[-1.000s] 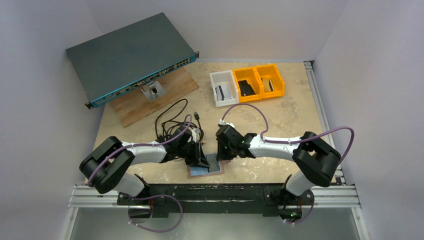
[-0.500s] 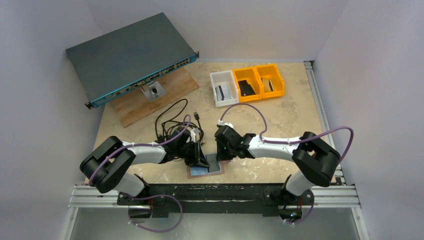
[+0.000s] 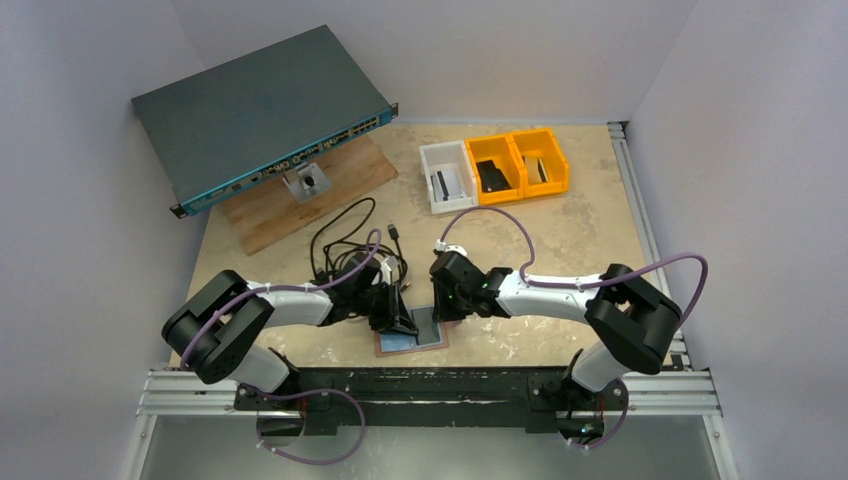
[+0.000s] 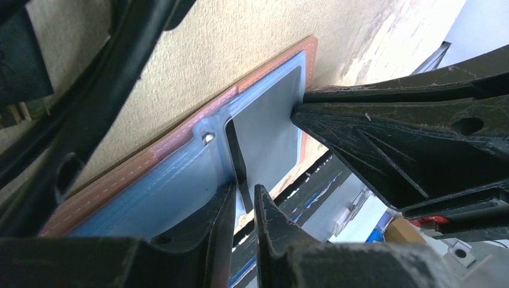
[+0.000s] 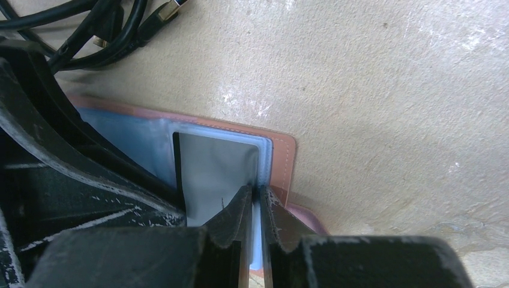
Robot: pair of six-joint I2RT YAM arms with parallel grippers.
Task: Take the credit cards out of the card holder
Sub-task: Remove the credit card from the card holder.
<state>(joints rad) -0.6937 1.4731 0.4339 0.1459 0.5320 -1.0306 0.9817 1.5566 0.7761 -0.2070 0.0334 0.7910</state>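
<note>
The card holder (image 3: 412, 338) lies open and flat near the table's front edge, with a reddish-brown rim (image 5: 282, 157) and clear bluish pockets (image 4: 174, 186). A grey credit card (image 5: 217, 165) sits in its right pocket and also shows in the left wrist view (image 4: 268, 123). My left gripper (image 3: 400, 322) rests on the holder's middle, jaws nearly together around a thin dark strip (image 4: 236, 157) at the pocket's inner edge. My right gripper (image 3: 446, 310) is shut on the pocket's outer edge (image 5: 259, 180), beside the card. A dark card shows in the middle bin at the back.
A tangle of black cables (image 3: 350, 245) lies just behind the holder. A network switch (image 3: 255, 110) sits on a wooden board (image 3: 300, 200) at the back left. A white bin (image 3: 447, 177) and two orange bins (image 3: 520, 163) stand at the back.
My right gripper has edged slightly left along the holder. The left gripper and the holder stay in place.
</note>
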